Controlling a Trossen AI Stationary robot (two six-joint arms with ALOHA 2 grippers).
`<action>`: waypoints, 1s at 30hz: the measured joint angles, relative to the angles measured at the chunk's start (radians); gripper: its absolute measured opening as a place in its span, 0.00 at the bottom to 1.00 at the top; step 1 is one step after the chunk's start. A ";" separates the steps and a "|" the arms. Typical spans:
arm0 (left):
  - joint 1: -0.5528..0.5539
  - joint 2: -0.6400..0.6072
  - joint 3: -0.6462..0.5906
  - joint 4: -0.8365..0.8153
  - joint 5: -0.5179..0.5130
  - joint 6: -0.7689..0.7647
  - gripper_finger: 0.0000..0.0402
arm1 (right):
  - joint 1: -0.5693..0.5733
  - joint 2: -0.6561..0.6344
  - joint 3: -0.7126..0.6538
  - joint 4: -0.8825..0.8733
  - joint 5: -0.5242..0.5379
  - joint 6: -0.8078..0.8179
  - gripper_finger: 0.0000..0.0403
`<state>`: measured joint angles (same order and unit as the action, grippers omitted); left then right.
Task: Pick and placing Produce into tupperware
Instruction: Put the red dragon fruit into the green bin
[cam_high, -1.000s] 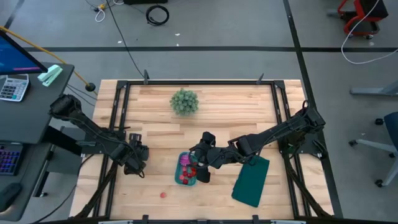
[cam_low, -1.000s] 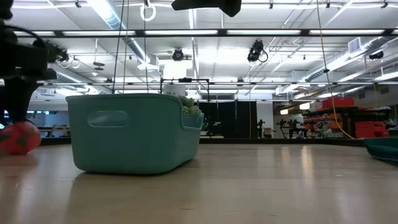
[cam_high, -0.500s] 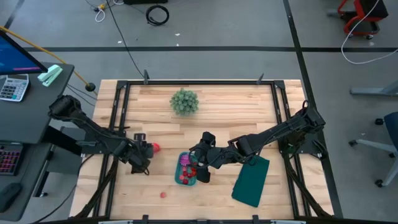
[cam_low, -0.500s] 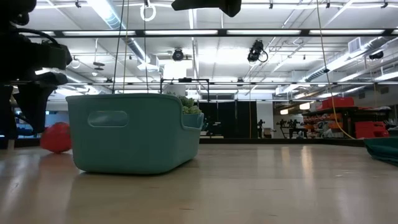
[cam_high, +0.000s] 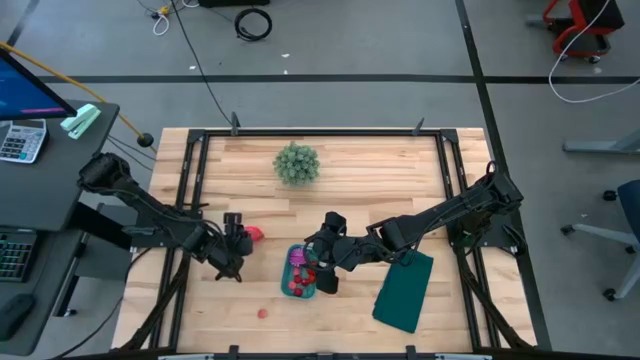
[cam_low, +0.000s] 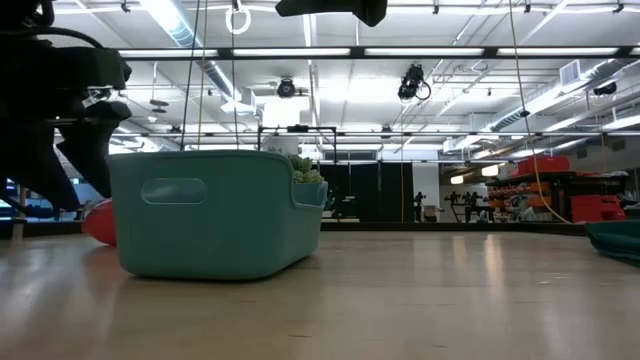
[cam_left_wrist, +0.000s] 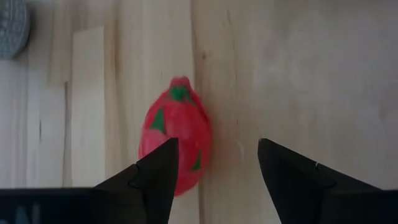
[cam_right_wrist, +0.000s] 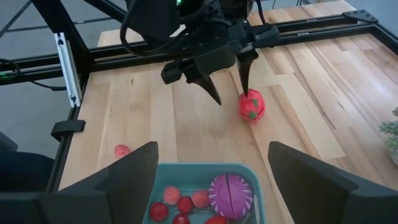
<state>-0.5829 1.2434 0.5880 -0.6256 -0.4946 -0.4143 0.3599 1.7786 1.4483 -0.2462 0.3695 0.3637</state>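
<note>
The teal tub (cam_high: 301, 270) (cam_low: 215, 215) (cam_right_wrist: 202, 196) stands on the table's near middle and holds a purple round piece (cam_right_wrist: 231, 188) and several small red pieces. A red fruit with green patches (cam_left_wrist: 176, 134) (cam_high: 254, 234) (cam_right_wrist: 252, 105) lies on the wood left of the tub. My left gripper (cam_left_wrist: 217, 143) (cam_high: 237, 246) is open and points down at the table; the fruit lies beside one fingertip, not between the two. My right gripper (cam_right_wrist: 212, 149) (cam_high: 323, 266) hangs open over the tub's right end. A small red piece (cam_high: 262, 312) lies near the table's near edge. My left gripper has one fingertip (cam_left_wrist: 163, 163) right at the red fruit's side (cam_left_wrist: 186, 168), coming from above. That finger covers the spot, so I cannot tell whether it touches. The fruit rests on the table.
A spiky green plant (cam_high: 297, 163) stands toward the far edge. A dark-green slab (cam_high: 404, 291) lies right of the tub, under the right arm. Black frame rails (cam_high: 190, 180) run along the table's sides. Bare wood lies between the plant and the tub.
My left gripper has moved toward the table's right, toward the tub. The red fruit, hidden under it a second ago, has travelled right along the table and now lies just ahead of the fingers, close to the tub's left end. The right arm has kept still.
</note>
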 joint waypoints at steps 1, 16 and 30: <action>0.007 0.000 0.000 0.009 0.000 0.009 0.57 | 0.000 0.000 0.000 0.000 0.000 0.000 0.78; 0.210 0.026 -0.024 0.059 0.151 0.025 0.60 | 0.000 0.000 0.000 0.000 0.000 -0.001 0.78; 0.255 0.097 -0.106 0.285 0.160 0.048 0.58 | 0.000 0.000 0.000 -0.002 0.000 -0.001 0.78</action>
<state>-0.3283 1.3409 0.4824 -0.3408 -0.3342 -0.3661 0.3599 1.7790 1.4483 -0.2478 0.3695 0.3626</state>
